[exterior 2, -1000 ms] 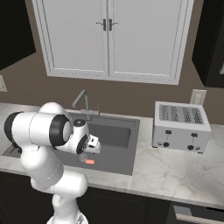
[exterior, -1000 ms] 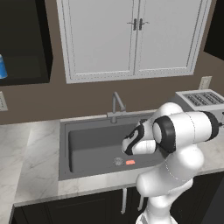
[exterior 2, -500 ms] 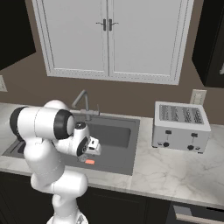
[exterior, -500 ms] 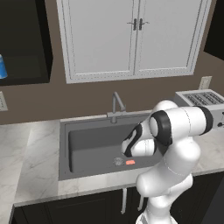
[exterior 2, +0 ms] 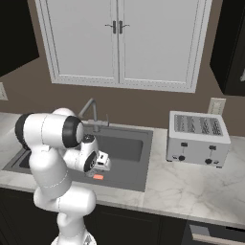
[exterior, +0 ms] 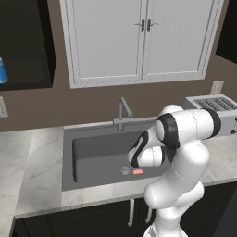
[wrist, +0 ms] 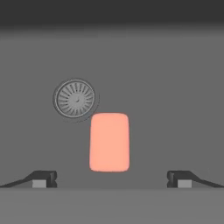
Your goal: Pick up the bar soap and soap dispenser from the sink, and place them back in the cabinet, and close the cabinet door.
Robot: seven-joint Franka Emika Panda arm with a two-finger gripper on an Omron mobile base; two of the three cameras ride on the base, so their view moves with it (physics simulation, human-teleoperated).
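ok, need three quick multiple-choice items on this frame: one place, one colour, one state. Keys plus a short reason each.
1. Where does the bar soap lie?
A. on the sink floor beside the drain
B. on the toaster
C. on the marble counter

2. What colour is the bar soap?
A. blue
B. orange-red
C. white

3. How does the gripper stand?
A. shut on the soap
B. shut on nothing
C. open above the soap

Key: 1 A, the hand view shows the bar next to the drain ring; 2 B, it shows orange-red on grey; 3 C, both fingertips stand wide apart, clear of the bar.
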